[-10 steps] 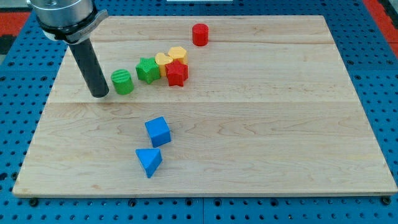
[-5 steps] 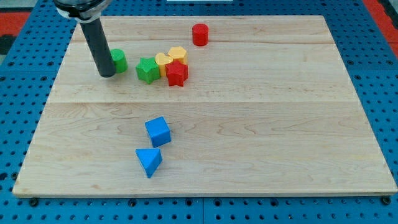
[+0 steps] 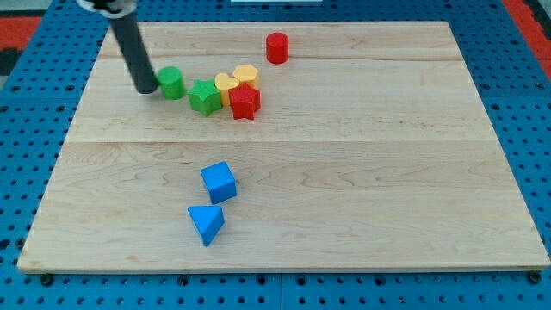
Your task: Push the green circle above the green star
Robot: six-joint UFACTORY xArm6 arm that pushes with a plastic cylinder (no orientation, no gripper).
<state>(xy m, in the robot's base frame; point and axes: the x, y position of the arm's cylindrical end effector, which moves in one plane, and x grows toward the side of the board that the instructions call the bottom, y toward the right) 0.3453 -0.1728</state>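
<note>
The green circle [image 3: 172, 83] is a small green cylinder near the view's upper left of the wooden board [image 3: 362, 172]. The green star [image 3: 205, 96] lies just to its right and slightly lower, with a small gap between them. My tip [image 3: 145, 89] rests on the board right against the left side of the green circle. The dark rod rises from it toward the view's top left.
Two yellow blocks [image 3: 236, 79] and a red star [image 3: 244, 102] crowd against the green star's right side. A red cylinder [image 3: 276, 47] stands near the view's top. A blue cube [image 3: 219, 182] and a blue triangle [image 3: 206, 223] lie lower down, left of centre.
My tip has moved up the view, pushing the green circle up from lower left of the green star to its upper left. The other blocks have not moved.
</note>
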